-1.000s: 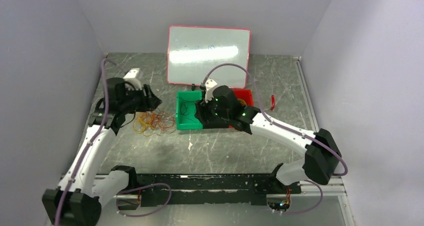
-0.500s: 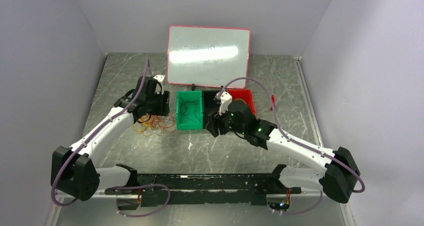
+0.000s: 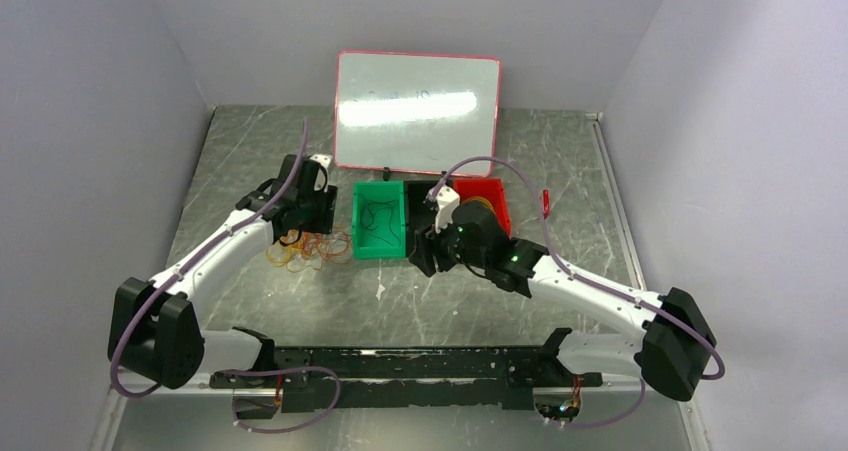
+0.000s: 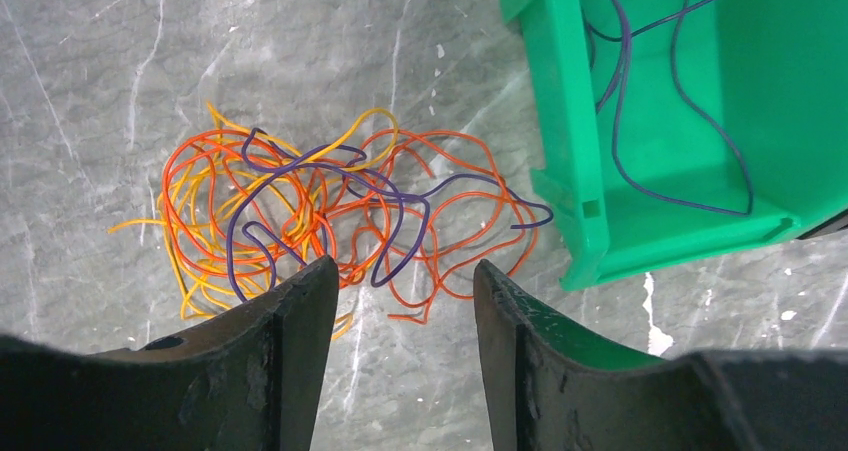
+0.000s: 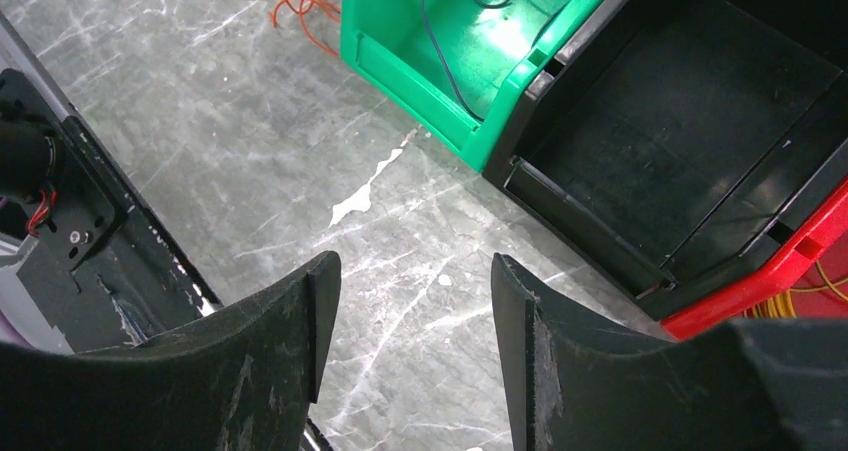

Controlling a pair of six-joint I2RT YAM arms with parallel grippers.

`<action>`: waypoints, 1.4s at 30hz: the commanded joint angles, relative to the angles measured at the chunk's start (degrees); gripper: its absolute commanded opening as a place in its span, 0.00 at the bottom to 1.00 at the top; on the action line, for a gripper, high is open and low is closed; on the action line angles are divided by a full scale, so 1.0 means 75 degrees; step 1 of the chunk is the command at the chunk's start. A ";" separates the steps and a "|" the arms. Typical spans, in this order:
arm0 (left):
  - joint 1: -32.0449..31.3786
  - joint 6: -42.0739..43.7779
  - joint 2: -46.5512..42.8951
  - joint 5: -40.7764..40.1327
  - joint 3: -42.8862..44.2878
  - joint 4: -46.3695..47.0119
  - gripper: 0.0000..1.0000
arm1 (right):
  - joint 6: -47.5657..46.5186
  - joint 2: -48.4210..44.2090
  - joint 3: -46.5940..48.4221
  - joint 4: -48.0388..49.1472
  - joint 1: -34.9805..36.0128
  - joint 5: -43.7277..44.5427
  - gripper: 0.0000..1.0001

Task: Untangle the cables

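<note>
Presently the left gripper (image 4: 402,274) is held spread and empty; the cables (image 4: 300,211) lie heaped just ahead of its fingertips, left of the green bin (image 4: 560,121). One outlying strand should be pinched, not the knot.

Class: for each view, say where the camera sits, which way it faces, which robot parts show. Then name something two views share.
Top external: above and behind the robot, facing down and forward towards the whiteboard; the left arm and right arm show.
Left wrist: on the left arm, facing down at the cables; the open left pincer shows.
Right wrist: on the right arm, facing down towards the black bin; the open right pincer shows.
Shared: both wrist views catch the green bin.
</note>
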 commanded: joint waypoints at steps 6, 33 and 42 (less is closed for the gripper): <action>-0.0031 0.0197 0.0285 -0.0261 -0.0072 0.0181 0.51 | 0.0002 0.0249 0.0122 0.0253 0.0008 -0.0126 0.60; -0.0026 0.0236 0.0222 -0.0494 0.0408 -0.0050 0.07 | 0.0367 0.0070 -0.0407 0.1562 0.0003 -0.0061 0.60; -0.0024 0.0404 -0.1159 0.0048 0.0998 -0.0269 0.07 | 0.0091 0.0190 -0.1150 0.4670 0.0010 -0.0480 0.61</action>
